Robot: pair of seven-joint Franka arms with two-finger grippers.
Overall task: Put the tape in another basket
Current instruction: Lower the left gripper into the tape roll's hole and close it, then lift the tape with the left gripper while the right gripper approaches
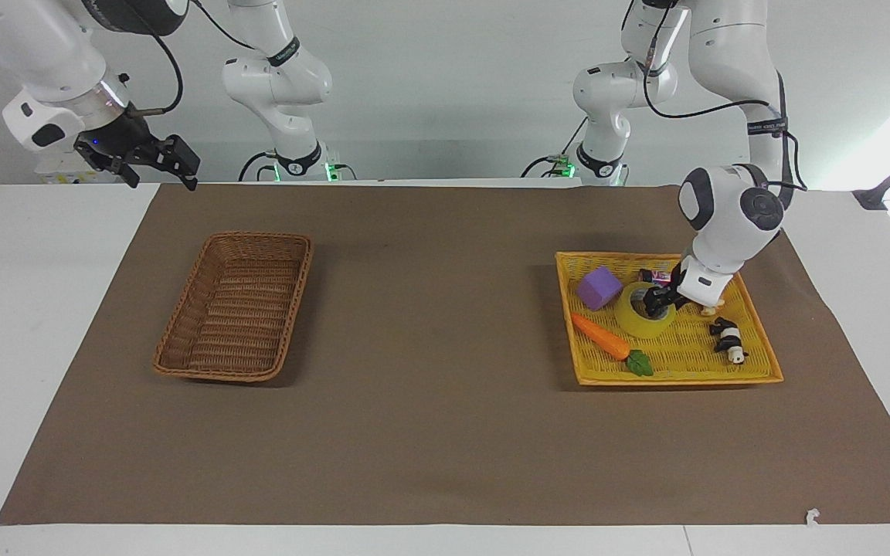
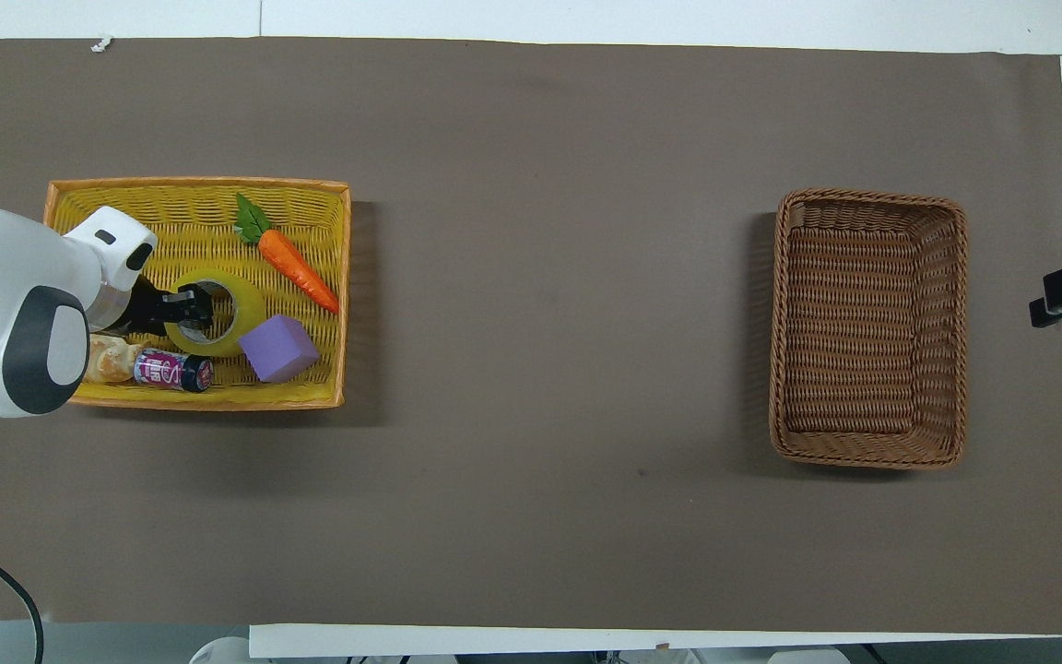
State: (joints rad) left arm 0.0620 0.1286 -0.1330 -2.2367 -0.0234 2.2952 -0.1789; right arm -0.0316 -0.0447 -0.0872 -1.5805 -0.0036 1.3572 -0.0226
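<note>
We locate the tape (image 1: 646, 312) lying flat in the yellow tray (image 1: 754, 369), at the left arm's end of the table, between the purple block (image 1: 598, 287) and the panda figure (image 1: 728, 340), with the carrot (image 1: 601, 337) farther from the robots. The left gripper (image 1: 656, 302) is lowered onto the roll, its fingertips at the rim by the core; we cannot tell whether the jaws are spread or pinching. A small can (image 2: 172, 370) with a pink and white label lies in the tray beside the tape; its print is unreadable. A croissant (image 2: 107, 359) touches the can. The basket (image 1: 236, 306) sits at the right arm's end. The right gripper (image 1: 153, 160) waits raised above the table's side edge there, jaws spread.
</note>
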